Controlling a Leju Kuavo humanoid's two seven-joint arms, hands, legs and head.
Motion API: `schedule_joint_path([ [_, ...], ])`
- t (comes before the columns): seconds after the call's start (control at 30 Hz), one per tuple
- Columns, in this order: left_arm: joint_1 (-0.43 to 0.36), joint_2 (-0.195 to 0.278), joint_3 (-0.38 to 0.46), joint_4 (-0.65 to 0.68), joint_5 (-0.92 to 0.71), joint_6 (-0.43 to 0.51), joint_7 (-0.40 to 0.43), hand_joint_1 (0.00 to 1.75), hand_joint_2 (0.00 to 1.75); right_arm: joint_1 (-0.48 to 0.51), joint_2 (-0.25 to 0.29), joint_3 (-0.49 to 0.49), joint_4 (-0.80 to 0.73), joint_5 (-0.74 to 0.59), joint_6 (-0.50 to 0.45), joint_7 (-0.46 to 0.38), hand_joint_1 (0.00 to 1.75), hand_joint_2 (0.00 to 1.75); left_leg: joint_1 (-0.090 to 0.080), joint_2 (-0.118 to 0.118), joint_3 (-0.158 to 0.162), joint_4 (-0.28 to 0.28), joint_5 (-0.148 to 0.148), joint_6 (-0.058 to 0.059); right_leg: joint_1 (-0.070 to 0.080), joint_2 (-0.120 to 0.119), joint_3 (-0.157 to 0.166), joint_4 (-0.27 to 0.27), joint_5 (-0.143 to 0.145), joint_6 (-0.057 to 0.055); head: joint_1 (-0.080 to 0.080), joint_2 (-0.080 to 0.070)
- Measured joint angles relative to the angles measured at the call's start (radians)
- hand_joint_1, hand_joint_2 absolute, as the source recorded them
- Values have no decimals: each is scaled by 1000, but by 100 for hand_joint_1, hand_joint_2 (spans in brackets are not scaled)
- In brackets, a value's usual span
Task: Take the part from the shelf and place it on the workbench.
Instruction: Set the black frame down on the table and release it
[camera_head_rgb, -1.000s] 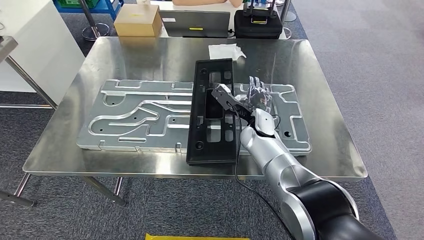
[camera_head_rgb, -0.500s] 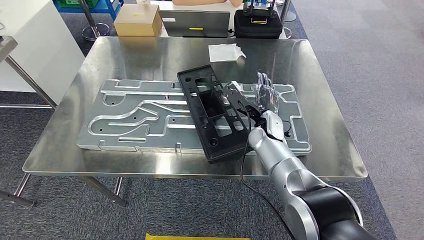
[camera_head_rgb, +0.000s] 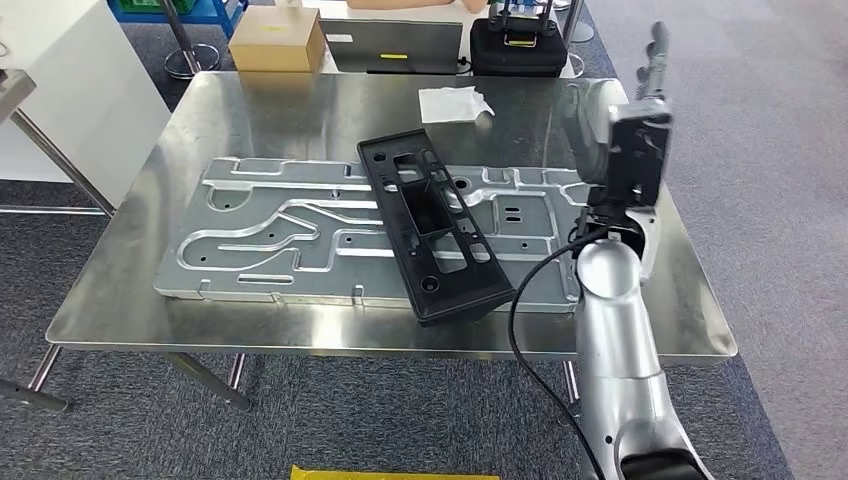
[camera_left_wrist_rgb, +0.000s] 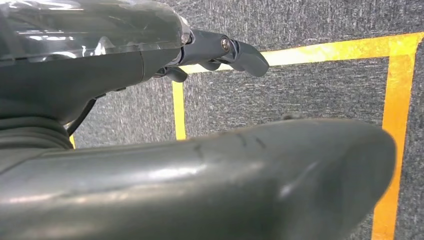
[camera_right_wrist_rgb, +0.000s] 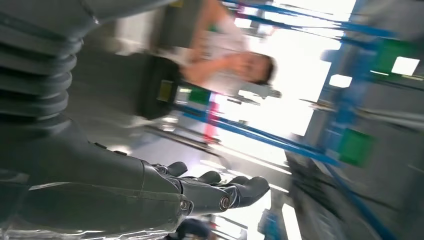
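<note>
Grey carpet (camera_head_rgb: 740, 120); yellow floor tape (camera_left_wrist_rgb: 400, 100); blue racking (camera_right_wrist_rgb: 345, 115).

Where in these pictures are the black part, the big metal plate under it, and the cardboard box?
black part (camera_head_rgb: 430, 225): head view, its middle frame.
metal plate (camera_head_rgb: 270, 235): head view, grooved left half.
cardboard box (camera_head_rgb: 277, 40): head view, its top face.

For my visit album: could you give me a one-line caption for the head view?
Black part lies askew across the metal plate on the workbench, right hand raised clear.

Head cam: high, looks fwd/down on table (camera_head_rgb: 250, 110). Left wrist cam: close, faces floor (camera_left_wrist_rgb: 310, 90). Right wrist cam: raised, faces blurred room. Head and right wrist cams share the black case.
</note>
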Motion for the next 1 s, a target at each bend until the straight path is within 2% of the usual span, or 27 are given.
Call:
schedule_joint_path([
  [0.17, 1, 0, 11, 0, 19, -13, -8, 0, 0, 189, -58, 13, -284, -99, 20, -99, 0, 175, -1, 0, 1, 2, -4, 4, -1, 0, 2, -3, -1, 2, 0, 0],
  [0.3, 2, 0, 25, 0, 32, -18, -14, 0, 0, 343, -93, 21, -434, -147, 24, -167, 0, 175, -3, 0, -1, 4, -7, 8, -4, 0, 4, -3, -2, 6, 0, 0],
  [0.47, 1, 0, 31, 0, 36, -18, -15, 0, 0, 421, -114, 24, -522, -162, 24, -181, 0, 175, -5, 3, 1, 2, 0, 19, -8, 4, 6, -5, 3, 19, 0, 0],
  [0.5, 1, -1, 32, 0, 39, -17, -15, 0, 0, 435, -117, 24, -534, -171, 26, -183, 0, 175, -3, 5, 3, -4, 7, 24, -8, 5, 5, 0, -4, 22, 0, 0],
  [0.53, 0, -2, 35, 0, 44, -15, -16, 0, 0, 454, -121, 24, -547, -182, 29, -186, 0, 175, 0, 7, 4, -11, 15, 28, -7, 5, -1, 20, -24, 25, 0, 0],
  [0.57, 0, -3, 39, 0, 51, -13, -17, 0, 0, 481, -124, 24, -562, -197, 32, -195, 0, 175, 3, 8, 3, -16, 21, 32, -7, 5, -15, 63, -59, 27, 0, 0],
  [0.63, 2, -5, 49, 0, 64, -6, -20, 0, 0, 559, -127, 21, -590, -235, 33, -228, 0, 87, 3, 9, -2, -17, 26, 36, -7, 4, -58, 190, -138, 30, 0, 0],
  [0.67, 4, -6, 55, 0, 71, -2, -22, 0, 0, 607, -126, 15, -604, -257, 35, -248, 0, 44, 2, 9, -5, -16, 27, 35, -7, 3, -74, 243, -162, 31, 0, 0],
  [0.7, 6, -7, 61, 0, 77, 2, -24, 0, 0, 655, -124, 5, -616, -277, 38, -266, 0, 0, 2, 9, -8, -14, 27, 35, -7, 3, -75, 264, -166, 31, 0, 0],
  [0.73, 8, -8, 66, 0, 84, 5, -25, 0, 0, 702, -119, -8, -625, -294, 44, -281, 0, 0, 2, 9, -12, -11, 28, 33, -7, 2, -57, 247, -153, 30, 0, 0],
  [0.83, 9, -15, 81, 0, 95, 13, -26, 0, 0, 817, -91, -63, -648, -325, 71, -305, 0, 0, 0, 10, -21, 0, 28, 25, -3, -3, 60, 61, -89, 16, 0, 0],
  [0.87, 9, -17, 84, 0, 97, 16, -26, 0, 0, 848, -78, -83, -653, -332, 86, -308, 0, 0, 0, 10, -22, 2, 28, 20, 1, -4, 83, 21, -80, 9, 0, 0],
  [0.93, 9, -21, 91, 0, 101, 20, -26, 0, 0, 898, -48, -133, -658, -347, 134, -309, 0, 0, -1, 10, -23, 2, 32, 6, 8, -4, 92, -1, -75, -5, 0, 0],
  [1.0, 10, -23, 98, 0, 105, 22, -26, 0, 0, 932, -13, -184, -659, -359, 182, -307, 0, 0, -1, 11, -30, 7, 28, -7, 4, -5, 87, -13, -66, -20, 0, 0],
])
